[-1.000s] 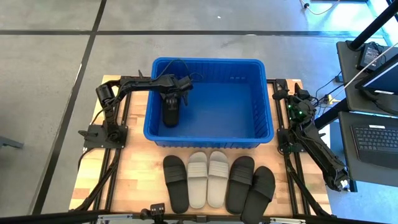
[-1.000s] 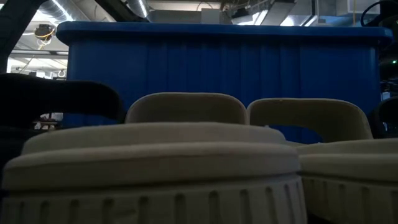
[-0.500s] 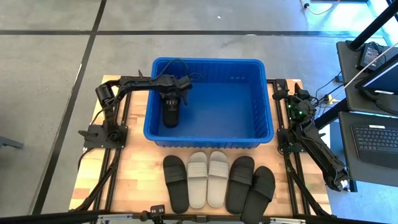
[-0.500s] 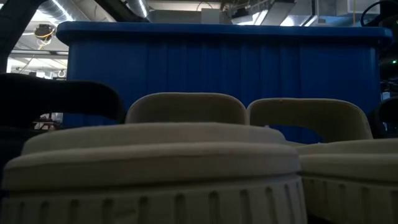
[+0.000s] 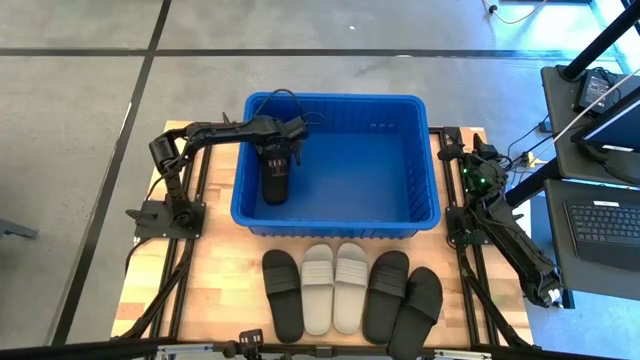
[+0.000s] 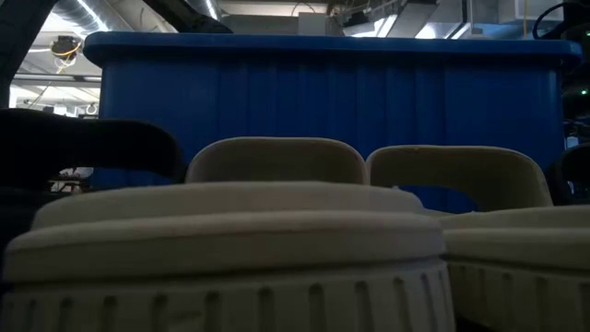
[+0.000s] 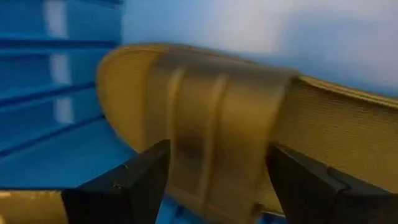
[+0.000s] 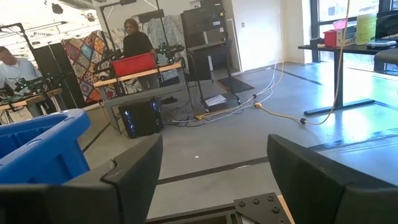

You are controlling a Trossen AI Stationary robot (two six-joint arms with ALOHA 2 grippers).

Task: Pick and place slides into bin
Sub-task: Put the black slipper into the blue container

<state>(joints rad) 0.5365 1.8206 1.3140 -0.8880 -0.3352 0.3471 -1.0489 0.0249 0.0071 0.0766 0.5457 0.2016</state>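
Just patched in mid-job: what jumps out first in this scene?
The big blue bin dominates the table's far half, with the left gripper open above one black slide lying inside it at its left end. Five more slides, three black and two off-white, line the near edge, while the right gripper waits, open, beside the bin.

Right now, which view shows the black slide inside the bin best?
The high view: the black slide lies whole on the floor of the bin, at its left end, under the open left gripper. The left wrist view shows its strap and part of its footbed, close up. The low and right wrist views don't show it.
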